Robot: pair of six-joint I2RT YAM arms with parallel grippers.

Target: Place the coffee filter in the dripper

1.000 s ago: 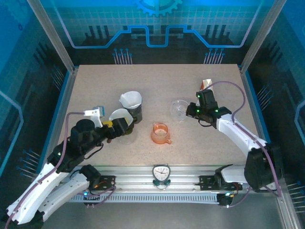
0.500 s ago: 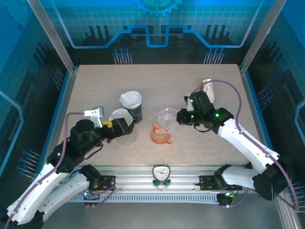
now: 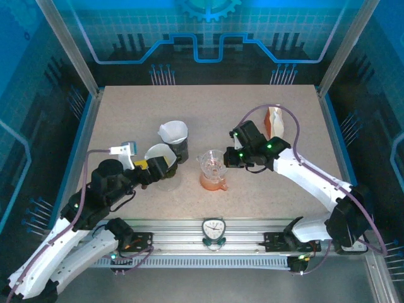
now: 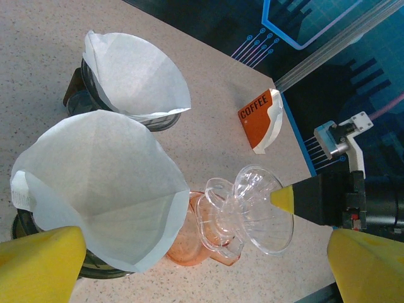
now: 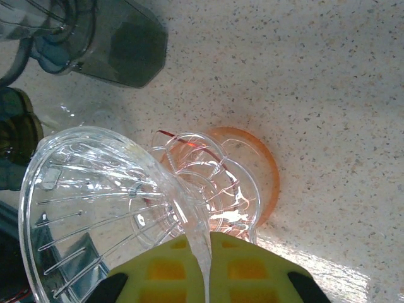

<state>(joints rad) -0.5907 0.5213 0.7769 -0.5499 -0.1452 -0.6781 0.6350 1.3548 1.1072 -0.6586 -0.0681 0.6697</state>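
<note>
Left gripper (image 4: pixel 203 255): jaws wide, holding nothing. Right gripper (image 5: pixel 203 268): clamped on the rim of the clear dripper (image 5: pixel 113 202), which stands edge-on between the yellow pads (image 5: pixel 252 274).

Two paper filters, both left of centre on the table (image 3: pixel 126 113):
- near filter (image 4: pixel 95 183): an open white cone seated in a dark glass vessel (image 4: pixel 95 273). In the left wrist view it lies ahead of the left gripper, inside the span of the open fingers and hard over toward the left-hand finger (image 4: pixel 41 265), which overlaps its lower rim in the picture. Contact: can't tell.
- far filter (image 4: pixel 136 76): same cone shape, seated in a second dark vessel (image 4: pixel 76 88) just behind the first, clear of both grippers.

The dripper is about upright, with its mouth facing up and its base over the orange cup (image 5: pixel 255 173). Can't tell whether it rests on the cup. It sits just right of the near filter, apart from it.

The coffee bag (image 4: pixel 262 117) lies at the far right of the table, well apart from the filters.
</note>
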